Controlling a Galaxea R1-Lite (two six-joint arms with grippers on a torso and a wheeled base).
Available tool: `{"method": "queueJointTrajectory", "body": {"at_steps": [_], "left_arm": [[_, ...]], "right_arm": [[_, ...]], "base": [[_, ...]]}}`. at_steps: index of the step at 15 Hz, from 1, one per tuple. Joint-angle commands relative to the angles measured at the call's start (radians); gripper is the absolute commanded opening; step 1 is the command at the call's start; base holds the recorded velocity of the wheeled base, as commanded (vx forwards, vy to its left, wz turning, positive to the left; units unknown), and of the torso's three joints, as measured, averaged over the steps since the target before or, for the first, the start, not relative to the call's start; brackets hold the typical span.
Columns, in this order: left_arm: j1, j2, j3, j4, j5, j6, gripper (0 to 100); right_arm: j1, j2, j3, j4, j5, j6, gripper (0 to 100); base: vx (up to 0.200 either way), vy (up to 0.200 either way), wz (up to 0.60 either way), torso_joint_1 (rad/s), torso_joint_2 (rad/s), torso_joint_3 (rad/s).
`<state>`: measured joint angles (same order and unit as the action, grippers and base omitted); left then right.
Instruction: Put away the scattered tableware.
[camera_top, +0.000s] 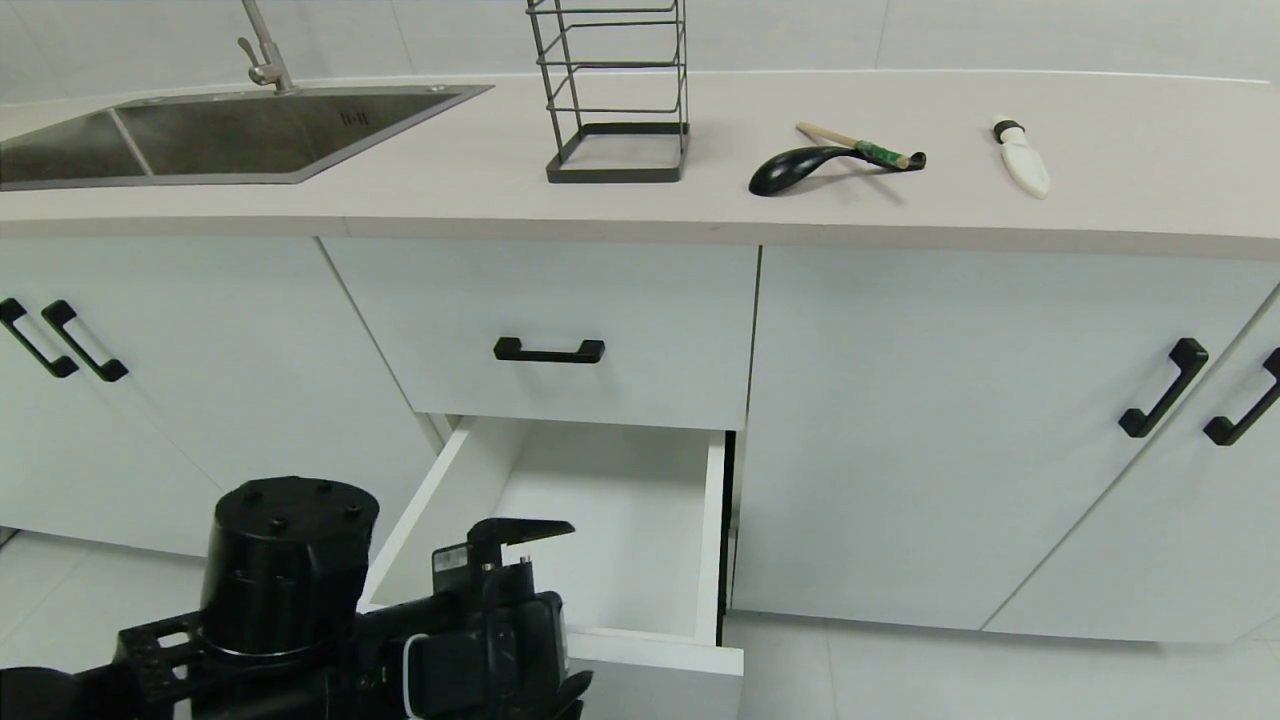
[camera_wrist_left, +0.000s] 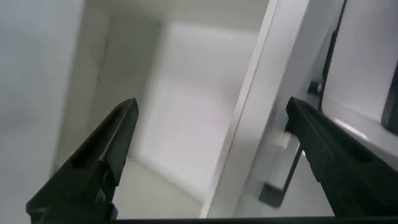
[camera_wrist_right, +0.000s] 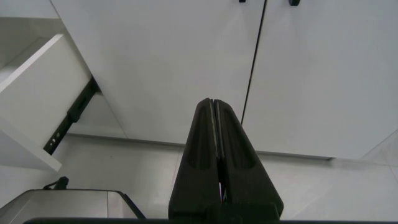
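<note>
Left pincer (camera_wrist_left: 211, 106) hangs with its jaws wide apart above the near end of the open drawer (camera_top: 712, 520), at 7 o'clock in the head view. Right pincer (camera_wrist_right: 213, 107) has its jaws pressed together, closed on itself, and points at the white cupboard doors (camera_wrist_right: 298, 74) low by the floor.

All the tableware lies on the counter (camera_top: 1150, 215), well apart from both pincers. A black spoon (camera_top: 785, 170) sits at 1 o'clock in the head view. A wooden stick (camera_top: 835, 135) seems to rest its green-banded end on the spoon's handle. A white tool (camera_top: 1022, 162) with a dark cap lies at 3 o'clock from the spoon.

A wire rack (camera_top: 615, 150) stands at 12 o'clock, straight up from the drawer. The sink (camera_top: 60, 150) is at 10 o'clock, with its tap (camera_top: 262, 50) on the far rim.
</note>
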<state>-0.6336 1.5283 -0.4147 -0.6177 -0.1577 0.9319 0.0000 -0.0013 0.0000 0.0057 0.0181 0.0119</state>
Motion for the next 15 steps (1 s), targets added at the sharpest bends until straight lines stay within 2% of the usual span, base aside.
{"method": "queueJointTrajectory", "body": {"at_steps": [1, 2, 3, 4, 5, 6, 7, 8, 9, 10, 12, 14, 15], "left_arm": [[-0.127, -0.148, -0.222, 0.073, 0.032, -0.056, 100], [-0.116, -0.185, -0.343, 0.108, 0.087, -0.131, 100], [-0.061, -0.211, -0.441, 0.134, 0.119, -0.242, 100], [0.012, -0.224, -0.515, 0.141, 0.112, -0.347, 100], [0.117, -0.254, -0.564, 0.141, 0.056, -0.45, 100], [0.23, -0.29, -0.59, 0.145, -0.056, -0.542, 100], [0.368, -0.323, -0.59, 0.141, -0.18, -0.593, 100], [0.477, -0.355, -0.575, 0.131, -0.292, -0.611, 100], [0.54, -0.401, -0.526, 0.102, -0.378, -0.628, 100], [0.551, -0.458, -0.444, 0.045, -0.401, -0.647, 100], [0.551, -0.632, -0.188, -0.074, -0.402, -0.68, 100], [0.551, -0.83, 0.011, -0.065, -0.392, -0.705, 100], [0.552, -0.912, 0.073, -0.043, -0.352, -0.74, 100]], "right_arm": [[0.0, 0.001, 0.0, 0.0, 0.0, 0.0, 0], [0.0, 0.001, 0.0, 0.0, 0.0, 0.0, 0], [0.0, 0.001, 0.0, 0.0, 0.0, 0.0, 0], [0.0, 0.001, 0.0, 0.0, 0.0, 0.0, 0], [0.0, 0.001, 0.0, 0.0, 0.0, 0.0, 0], [0.0, 0.001, 0.0, 0.0, 0.0, 0.0, 0], [0.0, 0.001, 0.0, 0.0, 0.0, 0.0, 0], [0.0, 0.001, 0.0, 0.0, 0.0, 0.0, 0], [0.0, 0.001, 0.0, 0.0, 0.0, 0.0, 0], [0.0, 0.001, 0.0, 0.0, 0.0, 0.0, 0], [0.0, 0.001, 0.0, 0.0, 0.0, 0.0, 0], [0.0, 0.001, 0.0, 0.0, 0.0, 0.0, 0], [0.0, 0.001, 0.0, 0.0, 0.0, 0.0, 0]], "base": [[0.0, 0.0, 0.0, 0.0, 0.0, 0.0], [0.0, 0.0, 0.0, 0.0, 0.0, 0.0], [0.0, 0.0, 0.0, 0.0, 0.0, 0.0], [0.0, 0.0, 0.0, 0.0, 0.0, 0.0], [0.0, 0.0, 0.0, 0.0, 0.0, 0.0], [0.0, 0.0, 0.0, 0.0, 0.0, 0.0], [0.0, 0.0, 0.0, 0.0, 0.0, 0.0], [0.0, 0.0, 0.0, 0.0, 0.0, 0.0], [0.0, 0.0, 0.0, 0.0, 0.0, 0.0], [0.0, 0.0, 0.0, 0.0, 0.0, 0.0], [0.0, 0.0, 0.0, 0.0, 0.0, 0.0], [0.0, 0.0, 0.0, 0.0, 0.0, 0.0], [0.0, 0.0, 0.0, 0.0, 0.0, 0.0]]}}
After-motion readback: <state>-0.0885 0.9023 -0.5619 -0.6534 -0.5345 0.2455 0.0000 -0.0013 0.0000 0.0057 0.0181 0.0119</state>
